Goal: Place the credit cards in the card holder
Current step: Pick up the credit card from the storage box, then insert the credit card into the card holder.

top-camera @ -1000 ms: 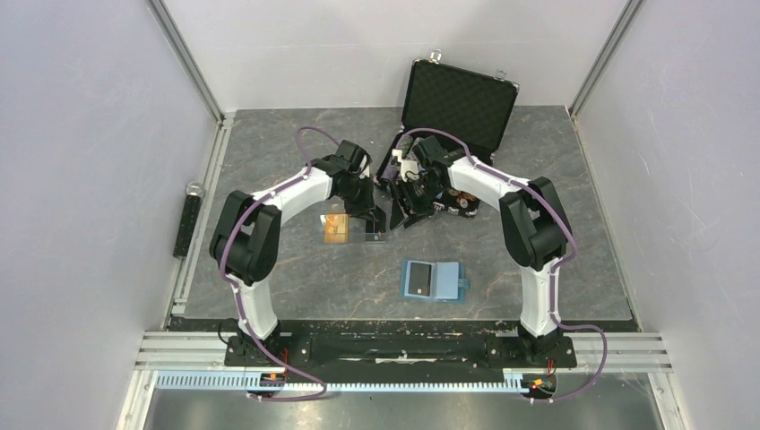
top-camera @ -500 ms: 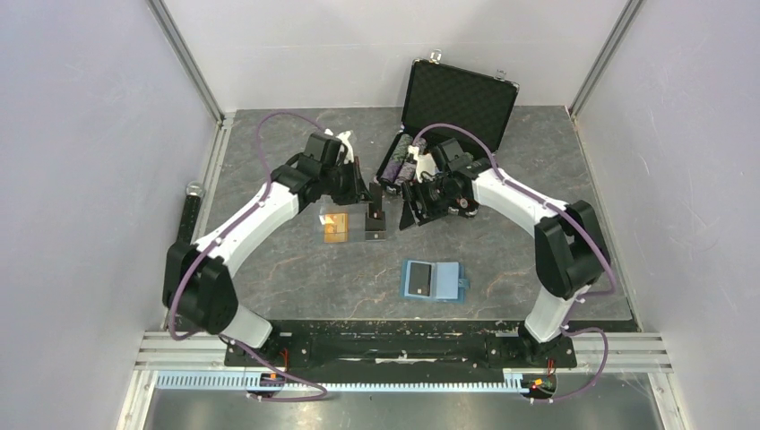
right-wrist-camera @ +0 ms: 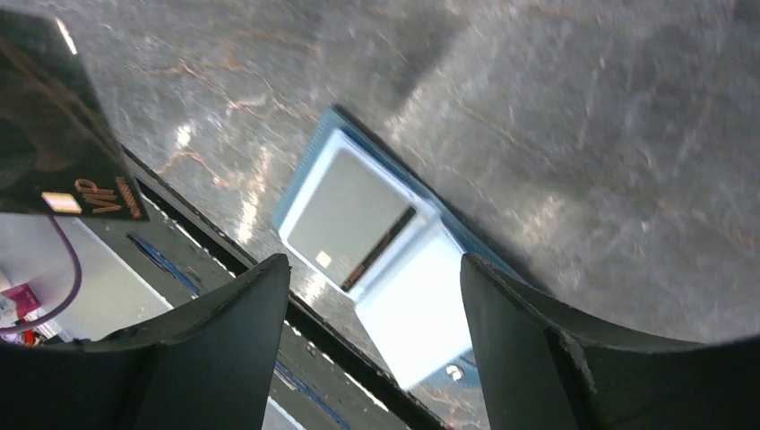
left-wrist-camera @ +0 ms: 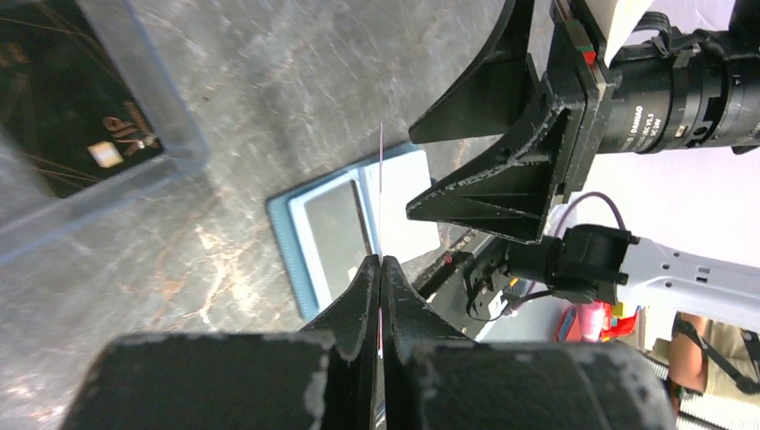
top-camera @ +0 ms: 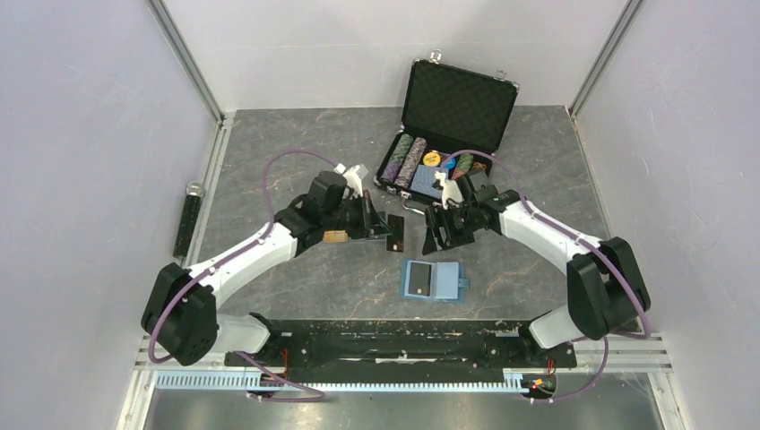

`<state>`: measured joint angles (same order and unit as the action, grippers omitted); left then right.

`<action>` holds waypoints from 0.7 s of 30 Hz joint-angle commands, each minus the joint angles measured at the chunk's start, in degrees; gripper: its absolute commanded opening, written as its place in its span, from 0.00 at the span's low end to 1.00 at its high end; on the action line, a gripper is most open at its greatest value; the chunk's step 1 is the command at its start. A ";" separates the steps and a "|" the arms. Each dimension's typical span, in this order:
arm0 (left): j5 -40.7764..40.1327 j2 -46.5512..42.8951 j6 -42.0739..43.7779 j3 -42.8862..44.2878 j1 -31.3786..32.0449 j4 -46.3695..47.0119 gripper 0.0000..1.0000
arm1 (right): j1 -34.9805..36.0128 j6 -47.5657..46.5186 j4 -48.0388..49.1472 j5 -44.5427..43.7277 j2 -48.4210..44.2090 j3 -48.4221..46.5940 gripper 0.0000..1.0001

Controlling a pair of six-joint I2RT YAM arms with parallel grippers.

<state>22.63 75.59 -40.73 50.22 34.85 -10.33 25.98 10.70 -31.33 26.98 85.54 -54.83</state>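
Midway: one black card is lifted and bound for the open card holder.

On the grey table (top-camera: 296,161), the two arms meet just behind the card holder (top-camera: 445,280), which lies spread flat near the front edge, well apart from the black case (top-camera: 457,98). A greyish card seems to sit already in its half nearer the left arm. The left pincer (left-wrist-camera: 380,262) is pinched tight on the black card (top-camera: 394,235), holding it on edge above the table just behind the holder. The right pincer (right-wrist-camera: 372,264) hangs beside it, jaws spread wide with nothing between them. The step in hand looks like carrying this card to a pocket. Next, its lower edge needs lining up with a pocket mouth and sliding in, the free pincer perhaps steadying the holder. An orange card (top-camera: 336,236) lies under the left arm.
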 commanded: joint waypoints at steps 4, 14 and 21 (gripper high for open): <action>-0.46 1.65 -9.81 -5.35 6.88 15.59 0.02 | -4.41 1.05 0.12 -3.53 -9.69 8.51 0.74; -0.05 10.20 -13.13 -7.60 12.55 25.64 0.02 | -7.48 1.40 1.19 -0.35 -11.42 13.00 0.74; 0.87 15.71 -12.74 -7.01 13.05 29.49 0.02 | -8.37 1.71 2.00 0.13 -10.18 15.37 0.56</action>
<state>22.76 89.38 -52.34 42.68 47.66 13.85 18.17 12.25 -30.83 26.06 74.85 -40.40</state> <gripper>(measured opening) 0.029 0.600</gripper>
